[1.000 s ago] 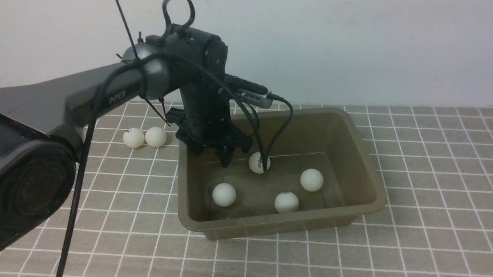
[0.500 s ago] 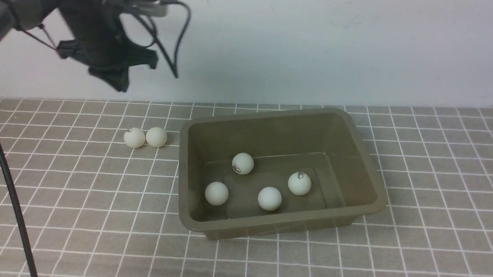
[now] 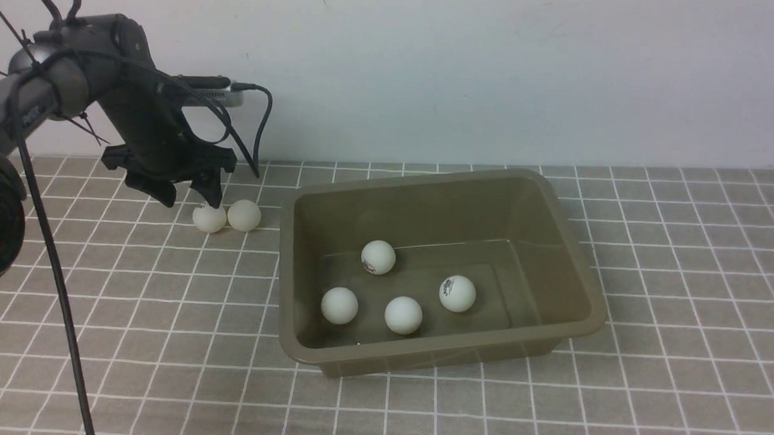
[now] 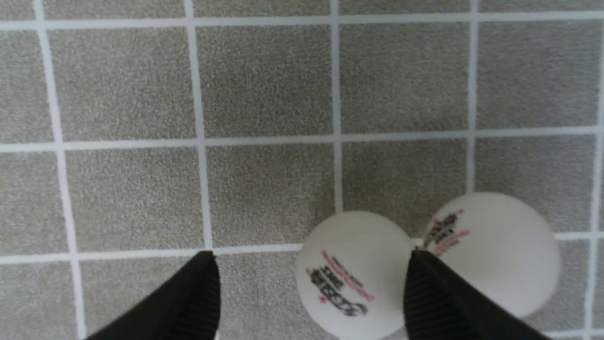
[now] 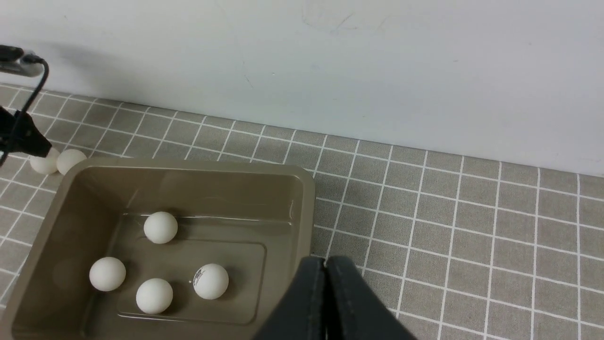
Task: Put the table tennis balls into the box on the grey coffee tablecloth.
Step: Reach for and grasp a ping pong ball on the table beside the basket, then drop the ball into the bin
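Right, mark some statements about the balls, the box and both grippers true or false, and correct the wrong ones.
1. The box holds four balls. True.
2. The left gripper is clamped on a ball. False: it is open, with nothing held.
3. The two balls outside the box lie on the gridded tablecloth, to the left of the box. True.
4. The right gripper is wide open. False: it is shut.
5. A ball rests on the rim of the box. False: the balls in the box all lie down on its floor.
6. The two balls outside the box sit side by side. True.
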Controlling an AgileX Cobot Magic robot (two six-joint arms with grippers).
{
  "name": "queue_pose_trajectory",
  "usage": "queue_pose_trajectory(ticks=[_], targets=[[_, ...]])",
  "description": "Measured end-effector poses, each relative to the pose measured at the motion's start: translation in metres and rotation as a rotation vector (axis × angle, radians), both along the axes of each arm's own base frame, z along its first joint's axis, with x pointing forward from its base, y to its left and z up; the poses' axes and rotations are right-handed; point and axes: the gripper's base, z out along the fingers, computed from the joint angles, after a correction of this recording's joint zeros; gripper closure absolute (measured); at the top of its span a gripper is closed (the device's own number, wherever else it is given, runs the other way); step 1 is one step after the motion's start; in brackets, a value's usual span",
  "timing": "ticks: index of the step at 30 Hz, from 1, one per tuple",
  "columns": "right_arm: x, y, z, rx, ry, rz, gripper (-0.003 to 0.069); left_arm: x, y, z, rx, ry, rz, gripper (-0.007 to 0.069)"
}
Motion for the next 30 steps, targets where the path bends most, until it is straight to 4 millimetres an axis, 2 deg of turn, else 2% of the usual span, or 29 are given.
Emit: queue_pose_trajectory(ticks=[6,8,10,14,16,20,21,22,23,24,26,28,30], targets=[[0.000,0.000,0.000,0.003,-0.001,0.001,0.0673,0.003,0.001,-0.014,0.014,0.013,0.003,0.0183],[0.000,0.000,0.000,0.003,-0.002,0.001,0.0673,0.003,0.001,-0.019,0.014,0.021,0.004,0.0213],[0.000,0.000,0.000,0.003,-0.002,0.001,0.0673,0.004,0.001,-0.024,0.013,0.032,0.004,0.0274],[0.000,0.000,0.000,0.003,-0.002,0.001,0.0673,0.005,0.001,-0.023,0.026,0.023,-0.007,0.0279],[0.000,0.000,0.000,0.003,-0.002,0.001,0.0673,0.005,0.002,-0.016,0.048,0.026,-0.023,0.0280],[0.000,0.000,0.000,0.003,-0.003,0.001,0.0673,0.002,0.001,0.034,0.054,-0.014,-0.034,0.0280],[0.000,0.000,0.000,0.003,-0.003,0.001,0.0673,-0.001,-0.004,0.066,0.032,-0.082,-0.046,0.0280],[0.000,0.000,0.000,0.003,-0.003,0.001,0.0673,-0.001,-0.005,0.067,0.027,-0.084,-0.048,0.0280],[0.000,0.000,0.000,0.003,-0.003,0.001,0.0673,-0.005,-0.010,0.086,0.008,-0.124,-0.064,0.0280],[0.000,0.000,0.000,0.004,-0.006,0.001,0.0673,-0.013,-0.028,0.113,-0.052,-0.181,-0.121,0.0280],[0.000,0.000,0.001,0.004,-0.008,0.000,0.0673,-0.021,-0.050,0.133,-0.117,-0.224,-0.192,0.0280],[0.001,0.000,0.001,0.005,-0.013,0.000,0.0673,-0.028,-0.080,0.140,-0.179,-0.242,-0.288,0.0280],[0.001,0.000,0.001,0.005,-0.013,0.000,0.0673,-0.035,-0.117,0.134,-0.195,-0.230,-0.400,0.0280]])
